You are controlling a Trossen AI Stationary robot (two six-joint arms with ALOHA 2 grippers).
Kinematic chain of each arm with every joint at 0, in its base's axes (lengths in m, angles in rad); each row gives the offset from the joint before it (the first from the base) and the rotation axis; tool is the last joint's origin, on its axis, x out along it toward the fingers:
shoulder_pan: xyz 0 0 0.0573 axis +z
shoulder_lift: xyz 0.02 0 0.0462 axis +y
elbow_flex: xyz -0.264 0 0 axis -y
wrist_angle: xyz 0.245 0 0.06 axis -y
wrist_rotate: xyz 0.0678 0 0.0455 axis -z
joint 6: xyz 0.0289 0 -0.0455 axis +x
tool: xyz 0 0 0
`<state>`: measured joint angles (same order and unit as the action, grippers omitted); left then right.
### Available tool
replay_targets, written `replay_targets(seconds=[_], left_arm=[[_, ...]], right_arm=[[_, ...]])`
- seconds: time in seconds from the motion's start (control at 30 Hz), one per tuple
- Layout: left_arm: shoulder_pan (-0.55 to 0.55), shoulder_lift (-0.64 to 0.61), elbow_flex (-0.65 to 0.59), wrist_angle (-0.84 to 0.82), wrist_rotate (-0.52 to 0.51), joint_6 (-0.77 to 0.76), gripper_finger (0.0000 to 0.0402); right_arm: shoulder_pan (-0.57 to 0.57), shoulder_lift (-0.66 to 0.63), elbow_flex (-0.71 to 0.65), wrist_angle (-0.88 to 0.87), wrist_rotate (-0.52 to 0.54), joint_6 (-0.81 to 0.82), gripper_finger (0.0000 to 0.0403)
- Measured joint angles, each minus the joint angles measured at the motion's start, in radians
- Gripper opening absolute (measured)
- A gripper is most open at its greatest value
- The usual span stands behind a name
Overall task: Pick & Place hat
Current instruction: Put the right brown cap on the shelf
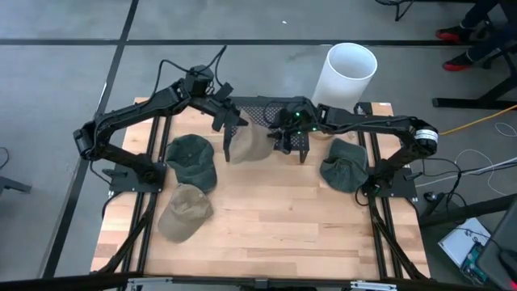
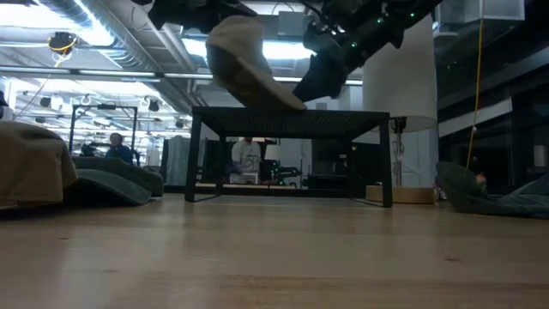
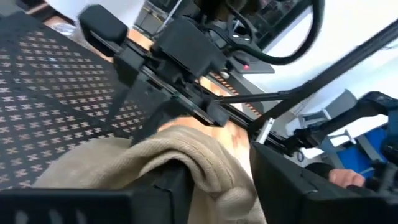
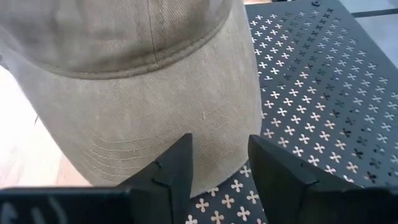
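Note:
A tan hat (image 1: 250, 141) hangs tilted from my left gripper over the black perforated stand (image 1: 266, 105) at the far middle of the table. Its brim (image 2: 279, 96) slopes down onto the stand's top. My left gripper (image 3: 221, 186) is at the hat's crown, coming from the table's left, open, with tan cloth in the gap between its fingers. My right gripper (image 4: 221, 168) comes from the right and is open. Its fingertips stand just off the brim's front edge (image 4: 211, 155), over the stand, with nothing pinched. My left gripper's open fingers stand on either side of a bunched fold of the hat's crown (image 3: 193, 155). The cloth lies against one finger (image 3: 165, 186); whether the other finger touches it, I cannot tell. They come nearly level from the table's left. The hat is held up by my left gripper.
Two dark green hats (image 1: 192, 160) (image 1: 343, 171) and a second tan hat (image 1: 184, 212) lie on the wooden table in front of the stand. A tall white cylinder (image 1: 346, 74) stands behind the stand's right end. People show in the room beyond (image 2: 247, 159).

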<state>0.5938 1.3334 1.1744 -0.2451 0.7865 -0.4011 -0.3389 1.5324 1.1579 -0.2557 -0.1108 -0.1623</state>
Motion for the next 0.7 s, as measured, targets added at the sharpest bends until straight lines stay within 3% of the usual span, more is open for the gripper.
replay_targets(seconds=[0.17,0.47,0.7], left_arm=[[0.001,0.000,0.000,-0.042,0.003,-0.038,0.0164],[0.081,-0.080,0.000,-0.286,0.007,-0.001,0.0151],[0.073,-0.141,0.000,-0.315,-0.007,-0.022,0.0148]], right_arm=[[-0.006,0.009,0.002,-0.017,0.006,-0.005,0.0155],[-0.027,0.015,-0.003,-0.076,0.079,-0.029,0.0155],[-0.026,0.016,-0.003,-0.068,0.069,-0.029,0.0155]])
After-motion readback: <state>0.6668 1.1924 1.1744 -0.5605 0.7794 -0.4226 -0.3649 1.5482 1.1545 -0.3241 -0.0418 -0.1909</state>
